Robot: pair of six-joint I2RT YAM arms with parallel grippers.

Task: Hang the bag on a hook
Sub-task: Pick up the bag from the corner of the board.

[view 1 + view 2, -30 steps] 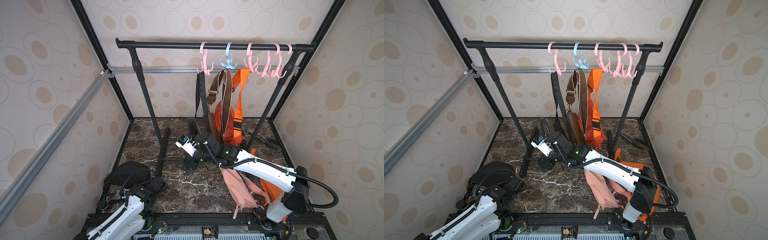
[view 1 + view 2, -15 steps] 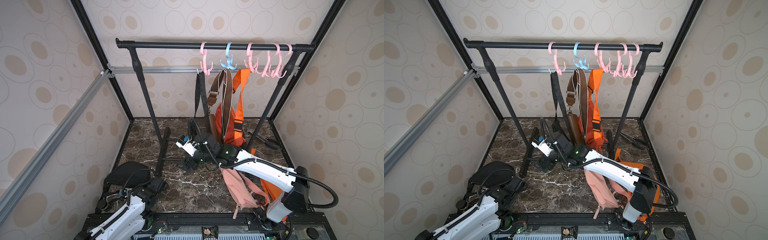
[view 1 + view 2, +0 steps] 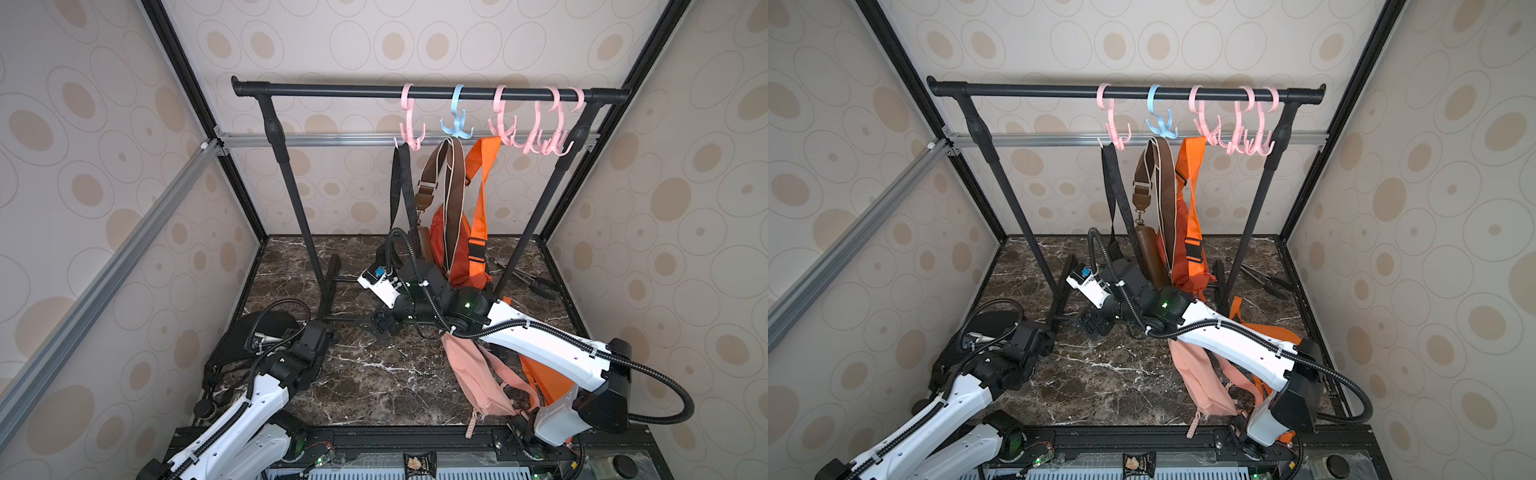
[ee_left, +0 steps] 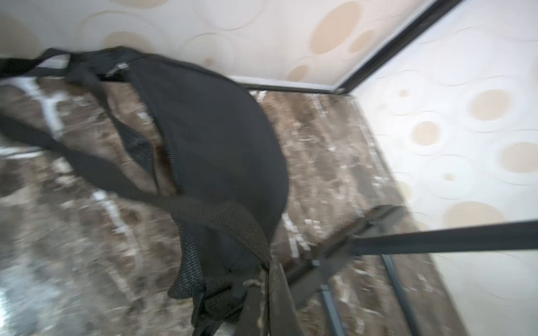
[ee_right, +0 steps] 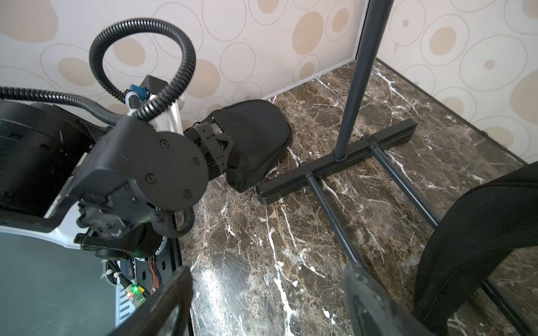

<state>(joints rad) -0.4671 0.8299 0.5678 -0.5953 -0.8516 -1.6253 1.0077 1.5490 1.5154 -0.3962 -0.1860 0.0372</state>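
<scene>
I count five hooks on the one rail [image 3: 332,89]: four pink hooks [image 3: 409,124], the rightmost bunched tight, and a single blue hook [image 3: 457,120]. Six bags: three hang at the far side, a black-strapped bag [image 3: 401,183], a brown bag [image 3: 1148,257] and an orange bag [image 3: 453,249]. Three lie on the floor, a black bag [image 3: 241,345] near left, then a pink bag [image 3: 473,374] and a second orange bag [image 3: 544,384] near right. I have two arms in view, the left arm [image 3: 253,407] and the right arm [image 3: 548,349].
</scene>
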